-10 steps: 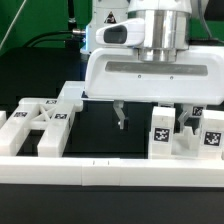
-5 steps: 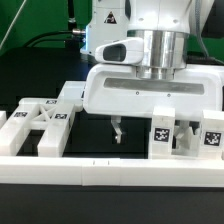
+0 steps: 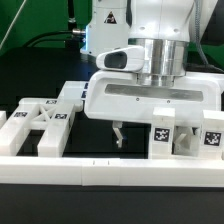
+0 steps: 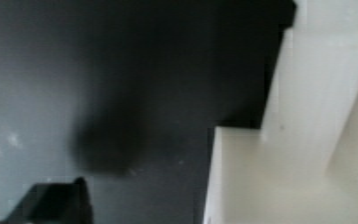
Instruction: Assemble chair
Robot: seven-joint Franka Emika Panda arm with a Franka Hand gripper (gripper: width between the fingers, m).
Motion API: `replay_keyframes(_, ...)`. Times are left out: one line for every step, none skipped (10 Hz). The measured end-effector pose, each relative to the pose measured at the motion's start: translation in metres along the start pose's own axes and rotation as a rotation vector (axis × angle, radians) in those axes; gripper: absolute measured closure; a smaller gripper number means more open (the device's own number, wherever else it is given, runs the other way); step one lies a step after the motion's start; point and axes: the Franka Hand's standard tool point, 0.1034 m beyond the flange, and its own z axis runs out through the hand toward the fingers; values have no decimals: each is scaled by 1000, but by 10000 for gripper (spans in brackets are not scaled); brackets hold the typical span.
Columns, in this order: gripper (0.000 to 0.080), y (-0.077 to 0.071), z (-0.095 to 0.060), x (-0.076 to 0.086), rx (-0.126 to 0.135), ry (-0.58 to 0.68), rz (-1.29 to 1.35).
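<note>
Hanging low over the black table, right of centre in the exterior view: item 1, your gripper. Jaws stand wide apart, nothing clamped btwn them. One light grey finger shows plainly on the exterior view's left side of the hand; the other is mostly hidden behind item 3. The wrist view gives you one dark fingertip, blurred.

Item 2, left chair parts: chunky white blocks w/ black-and-white tags, lying at the exterior view's left, just behind the near rail. Well apart from the gripper.

Item 3, upright of a chair block: white, tagged, standing under the hand, in line w/ the gap btwn the fingers as you look at it. Whether it sits truly between them or nearer the camera, can't tell.

Item 4, second upright of that block: tagged, at the exterior view's right edge, near item 3.

Item 5, white block, wrist view only: close by the hand, apart from the fingertip. Which chair part it is, can't tell.

Item 6, rail: long low white strip across the table's near side.
</note>
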Motion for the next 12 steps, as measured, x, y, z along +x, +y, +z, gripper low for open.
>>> replay_keyframes(361, 0, 0, 0, 0, 0, 0)
replay_keyframes(361, 0, 0, 0, 0, 0, 0)
replay_keyframes(538, 0, 0, 0, 0, 0, 0)
replay_keyframes(728, 0, 0, 0, 0, -1, 0)
replay_keyframes(763, 0, 0, 1, 0, 3, 0)
replay_keyframes(763, 0, -1, 1, -1, 6, 0)
replay_keyframes(763, 1, -1, 2, -1, 8, 0)
replay_keyframes(766, 2, -6, 5, 2, 14, 0)
replay_keyframes(766, 4, -13, 7, 6, 17, -11)
replay_keyframes(766, 6, -27, 10, 17, 9, -5)
replay_keyframes(766, 11, -44, 10, 32, -25, 0)
replay_keyframes(766, 19, -59, 12, 40, -66, -1)
